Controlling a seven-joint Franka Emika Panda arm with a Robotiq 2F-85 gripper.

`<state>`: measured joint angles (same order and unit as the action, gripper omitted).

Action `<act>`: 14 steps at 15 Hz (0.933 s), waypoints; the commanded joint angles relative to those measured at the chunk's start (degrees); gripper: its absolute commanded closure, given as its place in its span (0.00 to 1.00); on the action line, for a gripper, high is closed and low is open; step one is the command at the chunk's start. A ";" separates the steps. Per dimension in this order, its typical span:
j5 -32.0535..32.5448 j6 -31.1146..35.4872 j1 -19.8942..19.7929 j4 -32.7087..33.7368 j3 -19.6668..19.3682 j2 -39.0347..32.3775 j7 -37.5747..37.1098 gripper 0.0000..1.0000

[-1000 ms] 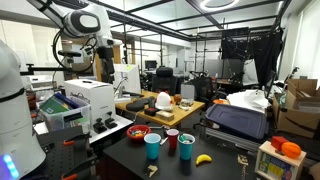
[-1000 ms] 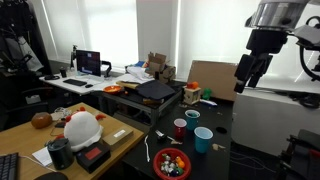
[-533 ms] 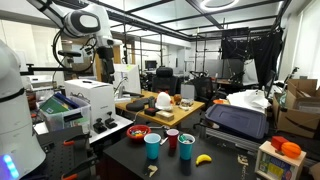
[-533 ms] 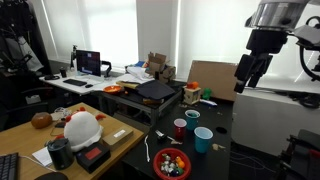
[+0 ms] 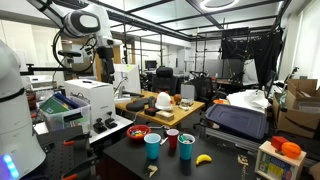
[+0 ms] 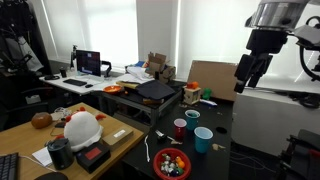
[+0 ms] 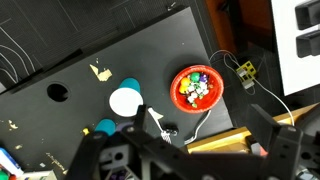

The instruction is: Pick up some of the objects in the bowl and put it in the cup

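Black tabletop [image 7: 60, 60] is seen in the wrist view. Left of centre a blue cup [image 7: 125, 99] is set, and right of it the red bowl [image 7: 174, 82] with the objects [image 7: 196, 90]. Along the lower edge the gripper [image 7: 175, 142] is spread wide, empty.

One bowl [image 5: 139, 132] is being shown in both exterior views and in the wrist view, and beside it two blue cups [image 5: 152, 146] and one red cup [image 5: 172, 137] are being counted, three in all. One banana [image 5: 204, 158] is being seen in an exterior view. The objects [image 7: 197, 88] in the bowl are being seen as many tiny pieces, too small for counting.
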<state>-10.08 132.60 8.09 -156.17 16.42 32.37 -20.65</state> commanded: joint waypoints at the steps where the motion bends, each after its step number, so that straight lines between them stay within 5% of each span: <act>1: 0.51 -0.10 0.62 0.06 -0.67 -0.06 -0.35 0.00; 14: 6.58 1.15 -1.96 12.57 -2.29 -19.37 0.76 0.00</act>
<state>-4.63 132.95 6.37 -148.26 15.07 19.39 -20.51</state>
